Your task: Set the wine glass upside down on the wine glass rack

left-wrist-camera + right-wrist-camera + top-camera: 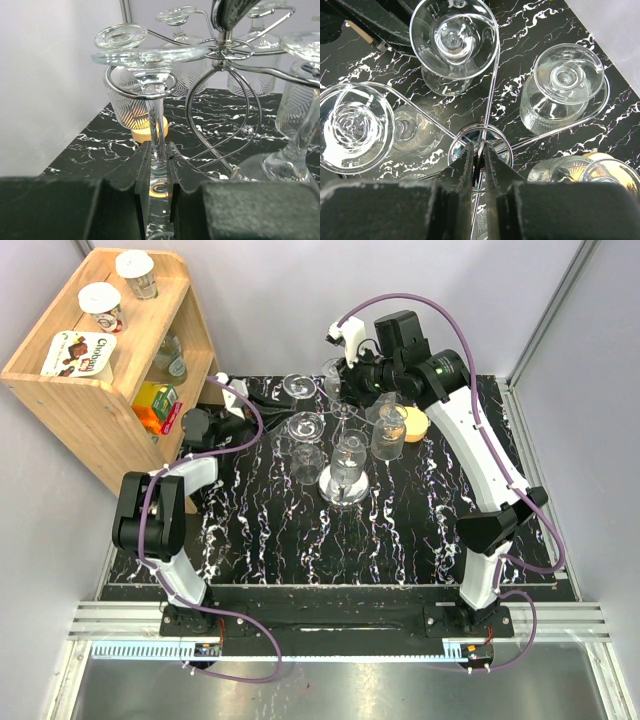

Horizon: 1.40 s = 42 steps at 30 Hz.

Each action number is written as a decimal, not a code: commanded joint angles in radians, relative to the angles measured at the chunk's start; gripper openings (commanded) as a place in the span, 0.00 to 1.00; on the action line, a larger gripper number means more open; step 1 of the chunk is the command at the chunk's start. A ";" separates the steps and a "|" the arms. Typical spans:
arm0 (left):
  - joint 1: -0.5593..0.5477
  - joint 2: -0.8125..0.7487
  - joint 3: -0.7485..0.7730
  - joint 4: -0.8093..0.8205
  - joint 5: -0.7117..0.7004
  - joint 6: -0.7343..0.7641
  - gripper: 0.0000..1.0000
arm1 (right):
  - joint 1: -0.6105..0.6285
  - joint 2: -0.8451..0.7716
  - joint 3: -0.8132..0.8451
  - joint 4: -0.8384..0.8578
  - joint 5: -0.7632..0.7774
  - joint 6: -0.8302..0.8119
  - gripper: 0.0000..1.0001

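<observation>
Wine glass is upside down at the far left arm of the wine glass rack in my top view, with its round foot up. My left gripper is right beside the rack there. My right gripper is over the rack's top.

From the left wrist, I see the left fingers squeezed tight on the glass stem, just under a wire loop of the rack. The foot is above that loop. I cannot tell if they touch.

From the right wrist, the right fingers pinch a thin wire at the rack's middle. Other glasses hang around the rack.
</observation>
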 commanded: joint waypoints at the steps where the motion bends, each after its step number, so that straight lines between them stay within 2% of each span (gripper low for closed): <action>1: -0.007 -0.068 -0.014 0.052 0.064 0.150 0.00 | 0.000 0.017 0.045 0.035 -0.001 0.019 0.03; 8: -0.010 -0.044 -0.011 0.064 0.069 0.130 0.00 | 0.002 0.017 0.042 0.035 0.002 0.019 0.03; 13: -0.010 -0.021 -0.022 0.083 0.070 0.118 0.13 | -0.001 0.019 0.040 0.033 0.018 0.019 0.04; 15: -0.008 -0.016 -0.022 0.067 0.064 0.121 0.23 | 0.002 0.017 0.037 0.033 0.022 0.019 0.05; 17: -0.007 -0.016 -0.023 0.066 0.063 0.121 0.27 | 0.002 0.011 0.037 0.032 0.024 0.019 0.06; 21: -0.007 -0.024 -0.025 0.063 0.060 0.121 0.44 | 0.002 0.003 0.034 0.032 0.028 0.017 0.09; 30: 0.007 -0.073 -0.033 -0.022 0.052 0.164 0.50 | 0.000 -0.029 0.017 0.032 0.037 0.014 0.12; 35: 0.024 -0.158 -0.054 -0.120 0.037 0.217 0.59 | -0.001 -0.052 0.000 0.030 0.053 0.014 0.26; 37: 0.036 -0.201 -0.045 -0.202 0.028 0.249 0.62 | 0.000 -0.066 -0.007 0.032 0.057 0.017 0.33; 38: 0.041 -0.230 -0.030 -0.307 0.020 0.271 0.63 | 0.000 -0.073 -0.013 0.030 0.064 0.017 0.39; 40: 0.047 -0.286 0.021 -0.539 -0.015 0.361 0.64 | 0.000 -0.087 -0.026 0.027 0.076 0.014 0.47; 42: 0.047 -0.341 0.105 -0.864 -0.064 0.507 0.66 | 0.000 -0.102 -0.038 0.026 0.080 0.010 0.51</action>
